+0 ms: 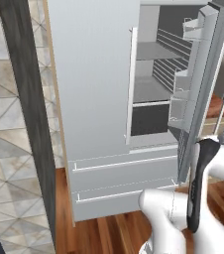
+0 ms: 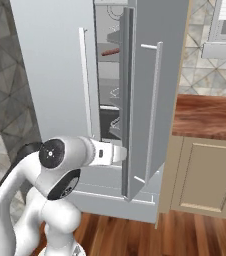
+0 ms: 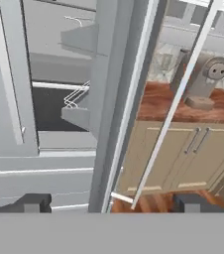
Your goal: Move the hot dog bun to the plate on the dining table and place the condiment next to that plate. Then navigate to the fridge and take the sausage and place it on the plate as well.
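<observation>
The silver-grey fridge (image 1: 94, 99) (image 2: 50, 75) (image 3: 5, 149) stands before me with its right door (image 1: 203, 74) (image 2: 145, 100) (image 3: 119, 74) swung open. On an upper inner shelf lies the sausage (image 2: 110, 51), a slender reddish-brown cylinder. My gripper (image 3: 111, 203) is open, its fingertips (image 3: 34, 202) far apart and low in front of the door's edge, with nothing between them. The door's long bar handle (image 2: 155, 110) (image 3: 178, 94) runs just right of that edge. The hot dog bun, plate, condiment and dining table are out of view.
A reddish wood counter (image 2: 205, 117) (image 3: 158, 101) on beige cabinets (image 3: 173, 149) adjoins the fridge on the right, with a grey appliance (image 3: 205, 79) on it. A dark pillar (image 1: 25, 99) and tiled wall (image 1: 5, 124) stand to the left. Drawers (image 1: 124, 173) sit below the shelves.
</observation>
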